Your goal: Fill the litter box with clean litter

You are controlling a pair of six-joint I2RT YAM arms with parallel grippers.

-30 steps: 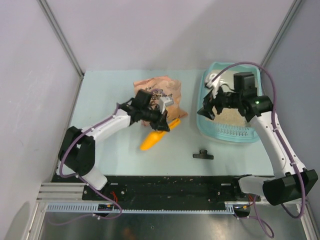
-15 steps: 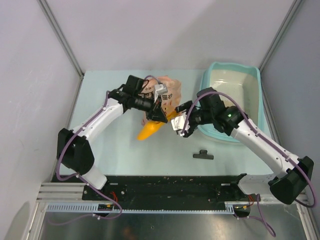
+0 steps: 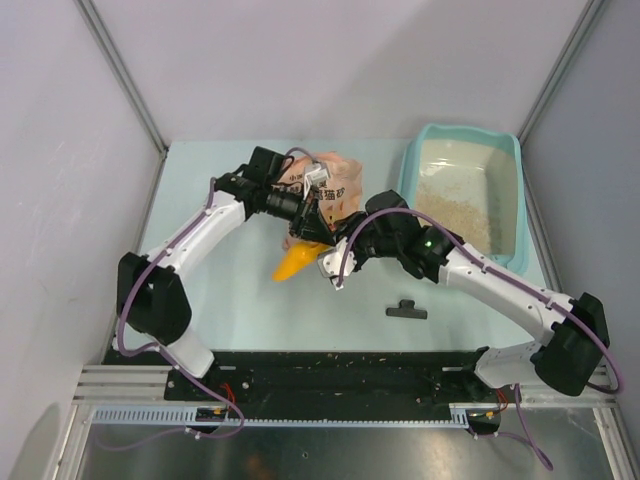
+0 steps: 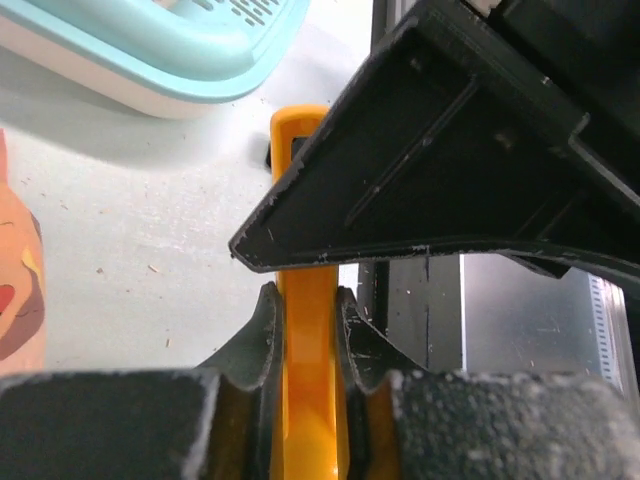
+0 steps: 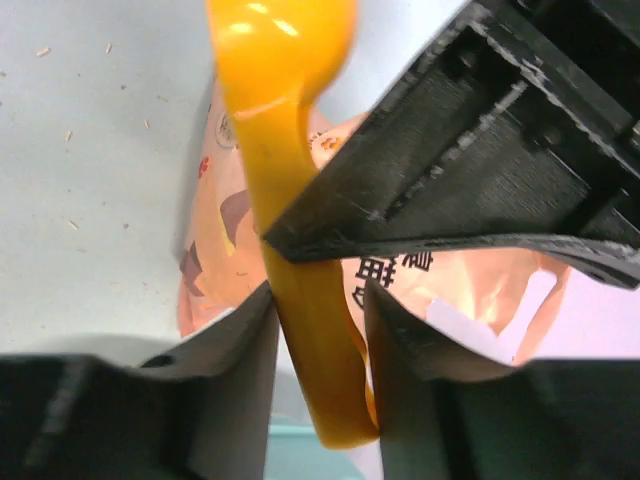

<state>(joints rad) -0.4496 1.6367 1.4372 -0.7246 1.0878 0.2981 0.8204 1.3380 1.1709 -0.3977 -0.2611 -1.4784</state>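
Observation:
The light-teal litter box (image 3: 410, 178) stands at the back right with pale beige clean litter (image 3: 455, 205) spread over its floor. An orange scoop (image 3: 293, 262) hangs above the table in front of the pink-orange bag (image 3: 335, 185). My left gripper (image 3: 308, 230) is shut on the scoop's handle (image 4: 305, 330), both fingers pressed against it. My right gripper (image 3: 335, 262) has come in from the right, and its open jaws straddle the same handle (image 5: 300, 300). One finger touches the handle; a gap shows at the other. The scoop's bowl (image 5: 285, 45) looks empty.
A small black clip (image 3: 406, 310) lies on the table in front of the litter box. The bag's printed side (image 5: 480, 290) fills the space behind the right fingers. A corner of the litter box (image 4: 170, 60) shows beyond the left fingers. Grains lie scattered on the tabletop.
The right arm left the litter box and swung left to the scoop, its jaws narrowing around the handle. The left gripper lifted the scoop higher.

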